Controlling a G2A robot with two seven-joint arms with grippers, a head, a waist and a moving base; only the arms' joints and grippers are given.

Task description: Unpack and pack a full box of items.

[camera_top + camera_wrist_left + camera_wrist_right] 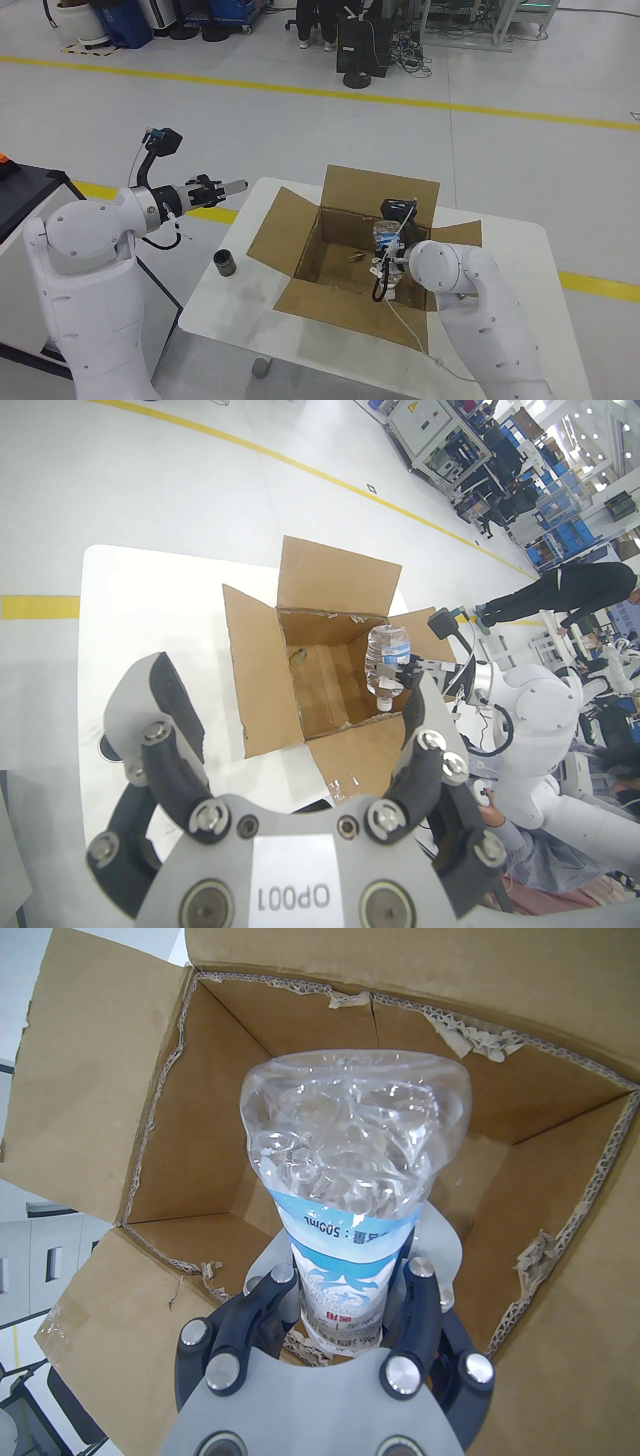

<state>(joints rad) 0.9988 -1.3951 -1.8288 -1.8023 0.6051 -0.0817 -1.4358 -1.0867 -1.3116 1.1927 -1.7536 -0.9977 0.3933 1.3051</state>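
Pale workshop floor (300,130) crossed by yellow lines, with racks and machines along the far side. White surface (240,305) with rounded corners, bearing an open cardboard box (300,245) near its middle. Back flap upright near the far edge, side and near flaps folded outward. Bare room left of the box, apart from a small dark can (226,263) standing near the left edge. More bare room at the far right corner.

Right hand (350,1278) over the box opening by its right wall, pinching a clear water bottle (350,1153) around the labelled middle, cap downward. Small yellowish thing (299,656) lying on the box floor.

Left hand (292,680) raised at the surface's left side, fingers spread wide, holding nothing, well apart from the box.
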